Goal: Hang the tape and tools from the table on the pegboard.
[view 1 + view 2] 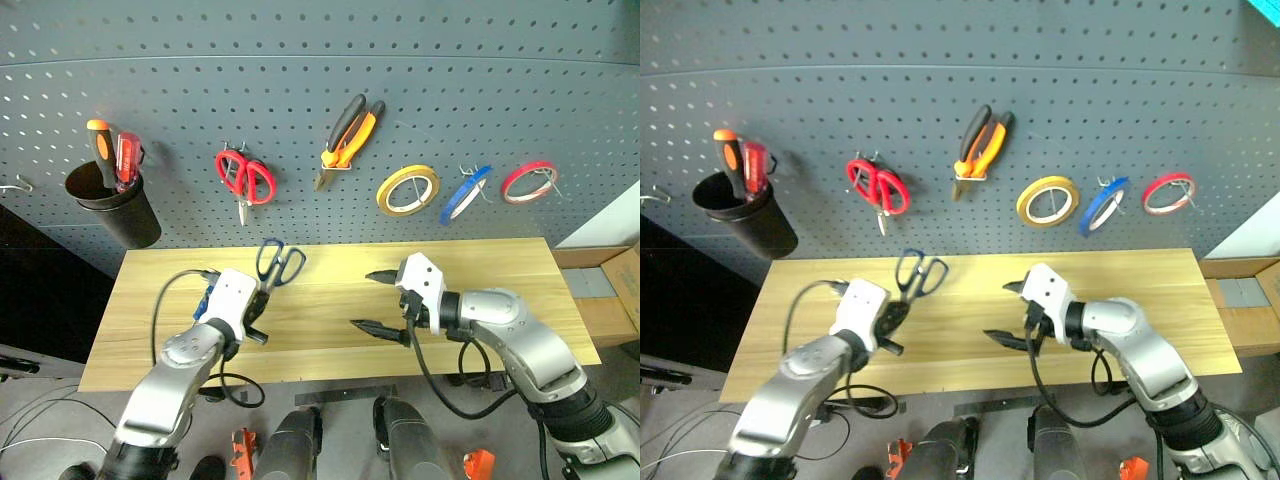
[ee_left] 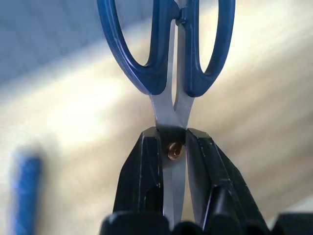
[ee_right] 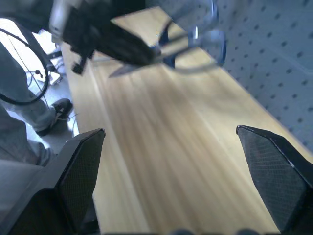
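I get even, soft light over the pegboard (image 1: 300, 90) and table (image 1: 480, 270) in my head views, with no hard glare. The board's lines bow near the top edge. My left wrist view keeps the scissors (image 2: 171, 73) fairly sharp while the wood behind melts away. My right wrist view smears the scissors and glares at its corner.

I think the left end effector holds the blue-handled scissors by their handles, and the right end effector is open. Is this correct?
Not quite. The left end effector grips the blue-handled scissors by the blades, at the pivot screw; the handles stick out beyond its fingers, as the left wrist view shows. The right end effector is indeed open.
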Controlling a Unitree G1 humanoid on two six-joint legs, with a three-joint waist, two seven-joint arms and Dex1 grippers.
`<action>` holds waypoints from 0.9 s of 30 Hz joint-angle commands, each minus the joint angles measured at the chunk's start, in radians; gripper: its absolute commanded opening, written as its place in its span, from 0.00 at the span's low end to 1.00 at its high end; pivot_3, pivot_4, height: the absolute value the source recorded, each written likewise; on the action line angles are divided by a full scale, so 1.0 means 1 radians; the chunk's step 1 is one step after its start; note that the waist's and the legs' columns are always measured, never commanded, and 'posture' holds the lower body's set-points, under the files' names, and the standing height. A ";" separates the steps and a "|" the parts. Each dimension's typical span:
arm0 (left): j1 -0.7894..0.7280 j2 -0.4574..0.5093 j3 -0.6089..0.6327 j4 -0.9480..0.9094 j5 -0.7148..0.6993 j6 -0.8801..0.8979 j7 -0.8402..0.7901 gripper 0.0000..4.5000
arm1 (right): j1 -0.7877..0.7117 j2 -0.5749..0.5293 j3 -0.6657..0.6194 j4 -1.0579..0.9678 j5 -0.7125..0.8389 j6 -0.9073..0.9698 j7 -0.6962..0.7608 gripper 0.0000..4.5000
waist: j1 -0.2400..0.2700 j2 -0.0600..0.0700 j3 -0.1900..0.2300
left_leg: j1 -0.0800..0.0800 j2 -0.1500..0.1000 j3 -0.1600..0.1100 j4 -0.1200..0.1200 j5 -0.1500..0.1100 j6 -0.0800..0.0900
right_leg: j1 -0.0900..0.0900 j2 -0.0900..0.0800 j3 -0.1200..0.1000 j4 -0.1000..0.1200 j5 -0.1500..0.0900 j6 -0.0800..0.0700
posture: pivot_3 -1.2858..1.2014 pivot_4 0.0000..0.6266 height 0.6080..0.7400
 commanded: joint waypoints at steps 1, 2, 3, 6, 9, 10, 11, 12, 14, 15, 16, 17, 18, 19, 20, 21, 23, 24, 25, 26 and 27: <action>0.091 -0.047 0.078 -0.071 -0.041 -0.262 -0.047 0.09 | -0.062 0.032 -0.046 0.019 0.041 -0.052 0.024 1.00 | -0.001 0.000 0.000 | 0.000 0.000 0.000 0.000 0.000 0.000 | 0.000 0.000 0.000 0.000 0.000 0.000 | 0.52 0.40 1.00; 0.106 -0.062 0.085 -0.077 -0.051 -0.303 -0.057 0.09 | -0.079 0.042 -0.050 0.033 0.047 -0.057 0.027 1.00 | 0.000 0.000 0.000 | 0.000 0.000 0.000 0.000 0.000 0.000 | 0.000 0.000 0.000 0.000 0.000 0.000 | 0.52 0.40 1.00; 0.119 -0.077 0.091 -0.084 -0.058 -0.334 -0.061 0.09 | -0.095 0.051 -0.053 0.045 0.050 -0.060 0.031 1.00 | 0.003 0.000 0.000 | 0.000 0.000 0.000 0.000 0.000 0.000 | 0.000 0.000 0.000 0.000 0.000 0.000 | 0.52 0.40 1.00; 0.123 -0.100 0.102 -0.103 -0.059 -0.396 -0.060 0.09 | -0.125 0.064 -0.048 0.082 0.040 -0.082 0.048 1.00 | 0.015 0.000 0.000 | 0.000 0.000 0.000 0.000 0.000 0.000 | 0.000 -0.001 -0.001 0.000 0.000 0.000 | 0.53 0.38 1.00; 0.081 -0.092 0.143 -0.136 -0.082 -0.375 -0.047 0.09 | -0.153 0.071 -0.038 0.118 0.033 -0.109 0.073 1.00 | 0.028 -0.001 0.000 | 0.000 0.000 0.000 0.000 0.000 0.000 | 0.000 -0.001 -0.001 0.000 0.000 0.000 | 0.53 0.37 1.00; 0.062 -0.085 0.161 -0.146 -0.090 -0.358 -0.039 0.09 | -0.161 0.075 -0.036 0.129 0.032 -0.117 0.081 1.00 | 0.029 -0.001 0.000 | 0.000 0.000 0.000 0.001 0.000 0.000 | 0.000 -0.001 -0.002 0.000 0.000 0.000 | 0.53 0.37 1.00; 0.045 -0.078 0.176 -0.154 -0.095 -0.345 -0.033 0.09 | -0.168 0.078 -0.033 0.138 0.031 -0.124 0.087 1.00 | 0.030 -0.001 0.000 | 0.000 0.000 0.000 0.001 0.000 0.000 | 0.000 -0.001 -0.002 0.000 0.000 0.000 | 0.54 0.37 1.00; 0.031 -0.072 0.186 -0.159 -0.102 -0.333 -0.033 0.09 | -0.174 0.082 -0.032 0.146 0.030 -0.131 0.093 1.00 | 0.030 -0.001 0.000 | 0.000 0.000 0.000 0.001 0.000 0.000 | 0.000 0.000 -0.002 0.000 0.000 0.000 | 0.54 0.36 1.00; -0.002 -0.062 0.204 -0.166 -0.123 -0.302 -0.032 0.09 | -0.188 0.094 -0.034 0.160 0.033 -0.142 0.098 1.00 | 0.032 -0.001 -0.001 | 0.000 0.000 0.000 0.001 0.000 0.000 | 0.000 0.000 -0.003 0.001 0.000 0.000 | 0.54 0.36 1.00; -0.021 -0.053 0.213 -0.170 -0.140 -0.274 -0.033 0.09 | -0.197 0.104 -0.038 0.166 0.036 -0.148 0.098 1.00 | 0.033 -0.001 -0.001 | 0.000 0.000 0.000 0.001 0.000 0.000 | 0.000 0.000 -0.003 0.001 0.000 0.000 | 0.54 0.36 1.00; -0.035 -0.046 0.220 -0.172 -0.151 -0.254 -0.034 0.09 | -0.205 0.112 -0.041 0.173 0.038 -0.152 0.098 1.00 | 0.034 -0.001 -0.001 | 0.000 0.000 0.000 0.001 0.000 0.000 | 0.000 0.001 -0.003 0.001 0.000 0.000 | 0.54 0.36 1.00; -0.045 -0.039 0.223 -0.171 -0.159 -0.235 -0.039 0.09 | -0.212 0.121 -0.045 0.178 0.040 -0.155 0.096 1.00 | 0.033 -0.001 -0.001 | 0.000 0.000 0.000 0.001 0.000 0.000 | -0.001 0.001 -0.003 0.001 0.000 0.000 | 0.54 0.35 1.00; -0.054 -0.032 0.220 -0.165 -0.167 -0.214 -0.046 0.09 | -0.220 0.128 -0.049 0.181 0.041 -0.155 0.095 1.00 | 0.033 -0.001 -0.001 | 0.000 0.000 0.000 0.001 0.000 0.000 | -0.001 0.001 -0.003 0.001 0.000 0.000 | 0.54 0.35 1.00; -0.060 -0.026 0.215 -0.158 -0.173 -0.198 -0.053 0.09 | -0.225 0.132 -0.051 0.181 0.042 -0.155 0.095 1.00 | 0.032 -0.001 -0.001 | 0.000 0.000 0.000 0.001 0.000 0.000 | -0.001 0.001 -0.003 0.001 0.000 0.000 | 0.54 0.35 1.00; -0.066 -0.021 0.202 -0.144 -0.174 -0.186 -0.063 0.09 | -0.231 0.138 -0.053 0.180 0.044 -0.154 0.093 1.00 | 0.033 -0.001 -0.001 | 0.000 0.000 0.001 0.001 0.000 0.000 | -0.001 0.001 -0.003 0.001 0.000 0.000 | 0.54 0.35 1.00; -0.070 -0.019 0.194 -0.135 -0.173 -0.178 -0.070 0.09 | -0.234 0.140 -0.054 0.180 0.045 -0.154 0.093 1.00 | 0.033 -0.001 -0.001 | 0.000 0.000 0.000 0.001 0.000 0.000 | -0.001 0.001 -0.003 0.001 0.000 0.000 | 0.54 0.35 1.00; -0.076 -0.018 0.172 -0.125 -0.189 -0.137 -0.091 0.09 | -0.237 0.142 -0.056 0.175 0.044 -0.152 0.089 1.00 | 0.033 -0.001 -0.001 | 0.000 0.000 0.000 0.001 0.000 0.000 | -0.001 0.001 -0.003 0.001 0.000 0.000 | 0.54 0.35 1.00; -0.080 -0.018 0.166 -0.120 -0.186 -0.134 -0.095 0.09 | -0.237 0.142 -0.057 0.173 0.044 -0.150 0.088 1.00 | 0.033 -0.001 -0.001 | 0.000 0.000 0.000 0.001 0.000 0.000 | -0.001 0.001 -0.003 0.001 0.000 0.000 | 0.54 0.35 1.00; -0.090 -0.022 0.165 -0.106 -0.186 -0.130 -0.095 0.09 | -0.236 0.140 -0.058 0.170 0.041 -0.150 0.085 1.00 | 0.033 -0.001 -0.001 | 0.000 0.000 0.000 0.001 0.000 0.000 | -0.001 0.001 -0.003 0.001 0.000 0.000 | 0.54 0.35 1.00; -0.099 -0.026 0.165 -0.096 -0.184 -0.129 -0.094 0.09 | -0.236 0.139 -0.058 0.169 0.039 -0.150 0.084 1.00 | 0.033 -0.001 -0.001 | 0.000 0.000 0.000 0.001 0.000 0.000 | -0.001 0.001 -0.003 0.001 0.000 0.000 | 0.53 0.35 1.00; -0.115 -0.027 0.165 -0.079 -0.183 -0.127 -0.093 0.09 | -0.235 0.138 -0.061 0.165 0.041 -0.147 0.082 1.00 | 0.033 -0.001 -0.001 | 0.000 0.000 0.000 0.001 0.000 0.000 | -0.001 0.001 -0.003 0.001 0.000 0.000 | 0.53 0.35 1.00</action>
